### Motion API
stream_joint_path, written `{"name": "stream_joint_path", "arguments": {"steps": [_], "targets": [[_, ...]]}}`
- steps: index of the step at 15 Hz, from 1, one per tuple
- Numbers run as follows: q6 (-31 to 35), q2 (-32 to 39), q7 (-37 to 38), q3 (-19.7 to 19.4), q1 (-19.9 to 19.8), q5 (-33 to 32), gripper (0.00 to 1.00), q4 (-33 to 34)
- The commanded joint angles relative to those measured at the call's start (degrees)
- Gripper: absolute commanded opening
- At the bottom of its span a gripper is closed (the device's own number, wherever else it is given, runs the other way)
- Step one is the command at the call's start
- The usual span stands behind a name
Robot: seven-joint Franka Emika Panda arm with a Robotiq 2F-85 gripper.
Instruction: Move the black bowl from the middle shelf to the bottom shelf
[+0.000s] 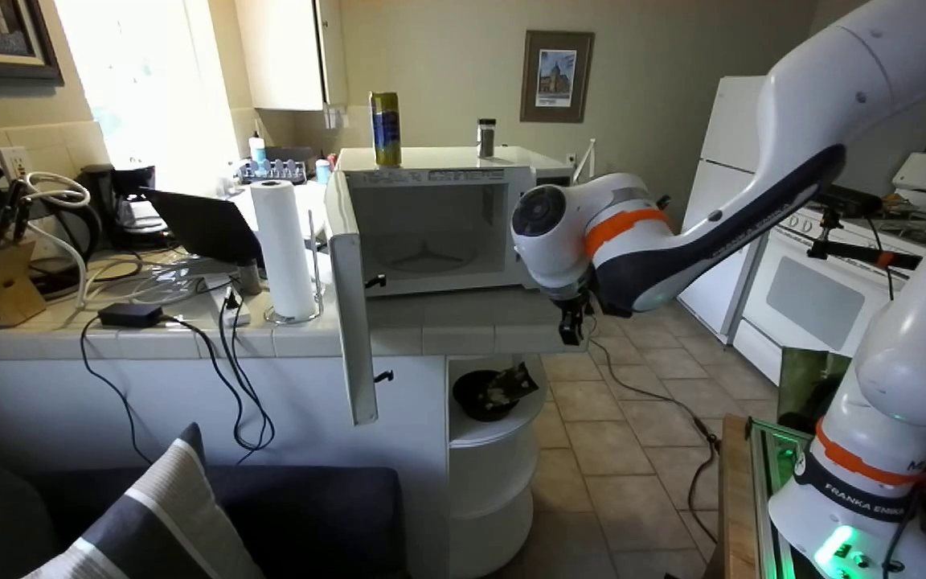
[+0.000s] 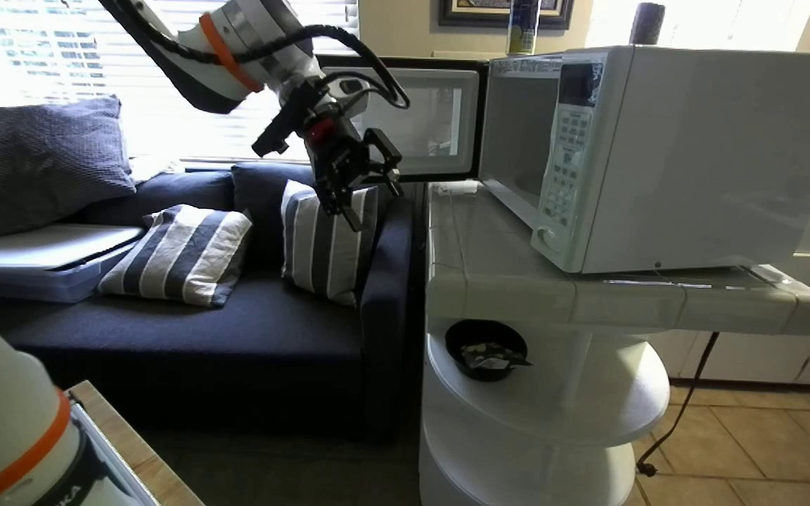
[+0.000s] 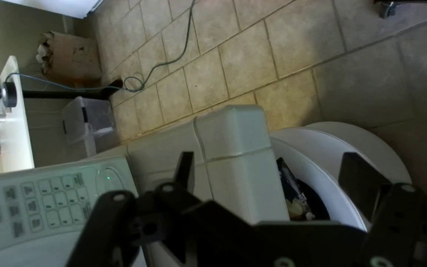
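Note:
The black bowl (image 1: 471,394) sits on a white rounded shelf (image 2: 609,418) just under the tiled counter. It shows in both exterior views (image 2: 470,336) and partly in the wrist view (image 3: 316,204), where the counter and gripper hide the rest. A dark patterned packet (image 1: 514,386) lies in the bowl and leans over its rim; it also shows in an exterior view (image 2: 491,355). A lower white shelf (image 2: 560,474) shows below. My gripper (image 1: 572,326) is open and empty, fingers wide apart in the wrist view (image 3: 272,174). It hangs above and apart from the bowl, near counter height (image 2: 377,209).
The tiled counter (image 2: 503,299) overhangs the bowl's shelf. A microwave (image 2: 700,161) stands on it with its door (image 1: 350,322) open toward the sofa side. A can (image 1: 386,129) and a small jar (image 1: 486,138) stand on the microwave. A dark sofa (image 2: 257,323) stands beside the shelves.

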Motion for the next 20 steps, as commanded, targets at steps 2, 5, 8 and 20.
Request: {"name": "stream_joint_path", "arguments": {"steps": [2, 5, 8, 20], "targets": [[-2.75, 17.78, 7.61, -7.86, 8.59, -15.53, 1.00, 7.46], [0.10, 14.88, 6.02, -13.65, 13.37, -13.13, 1.00, 5.25], [-0.25, 17.04, 6.18, -14.52, 14.42, -13.58, 1.00, 6.78], [8.64, 30.66, 14.87, -22.37, 25.93, -17.84, 1.00, 11.18]]}}
